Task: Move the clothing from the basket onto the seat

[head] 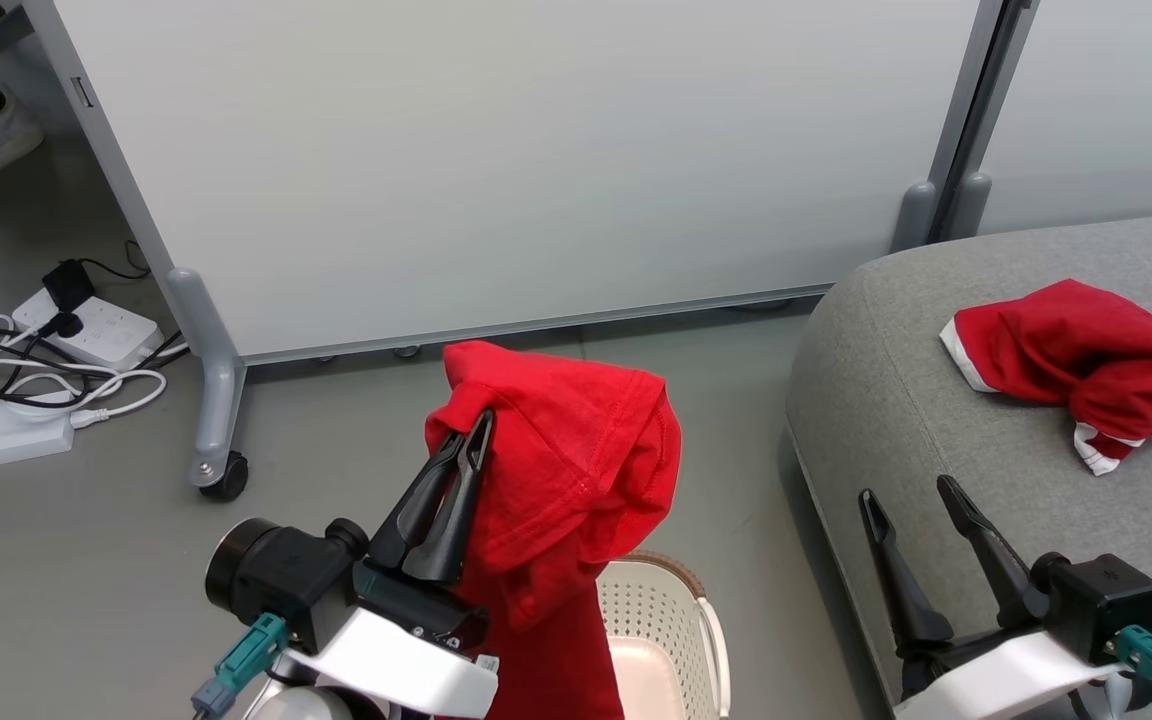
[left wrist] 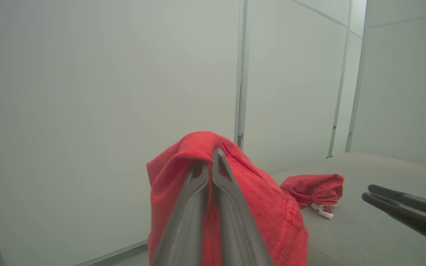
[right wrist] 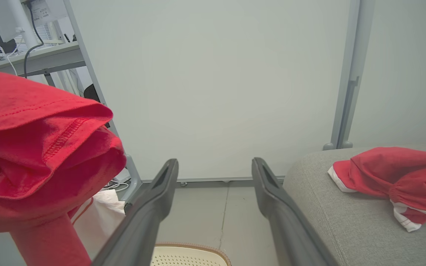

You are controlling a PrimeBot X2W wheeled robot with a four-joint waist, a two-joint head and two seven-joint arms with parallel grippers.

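One red garment (head: 576, 450) hung in the air above the basket (head: 651, 610), its top fold pinched in the left claw (head: 471, 430), whose fingers were clamped together on the cloth. The other garment (head: 1086, 360) lay crumpled on the grey seat (head: 886, 400) to the right. The right claw (head: 907, 492) hovered over the seat's near edge, fingers wide apart and empty. Behind stood a pale wheeled partition (head: 536, 150), with power strips (head: 96, 335) on the floor (head: 336, 500).

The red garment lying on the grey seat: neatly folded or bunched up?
Bunched up. The red garment lies on the seat in a rumpled heap, white trim poking out at two spots.
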